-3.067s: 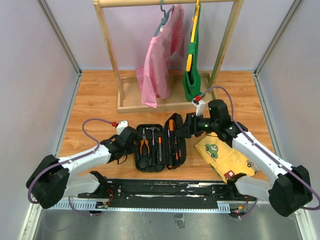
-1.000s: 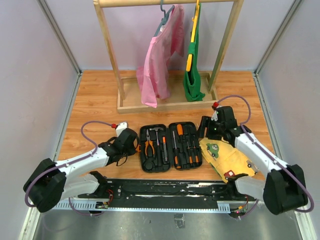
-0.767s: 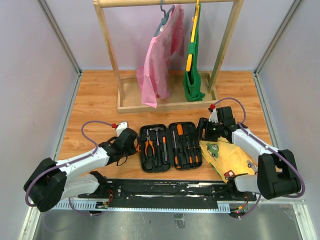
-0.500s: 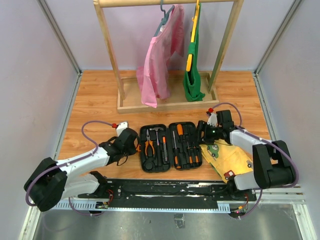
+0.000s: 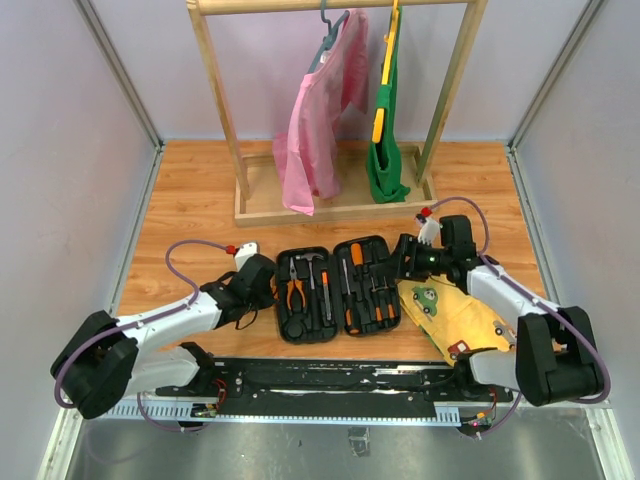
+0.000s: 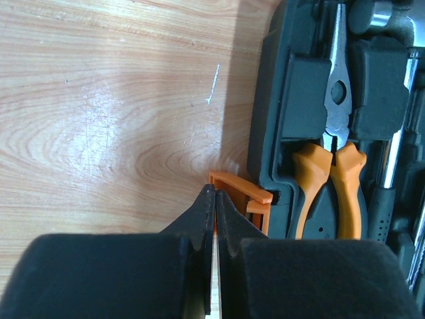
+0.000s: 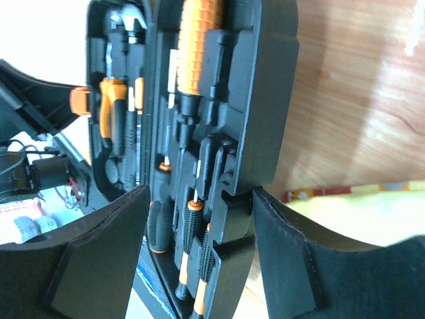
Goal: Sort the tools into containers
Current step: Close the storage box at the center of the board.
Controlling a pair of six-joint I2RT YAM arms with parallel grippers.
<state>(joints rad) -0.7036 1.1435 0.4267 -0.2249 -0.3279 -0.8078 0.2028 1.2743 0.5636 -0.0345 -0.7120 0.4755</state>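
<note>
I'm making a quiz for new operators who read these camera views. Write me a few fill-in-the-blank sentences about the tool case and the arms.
1. The tool case is ___, the insides of both halves showing.
2. The pliers in its left half have ___ handles.
3. The left arm's fingers meet at the case's small orange ___.
4. One of the right arm's fingers pushes against the edge of the half holding the ___.
Missing words: open; orange; latch; screwdrivers.
</note>
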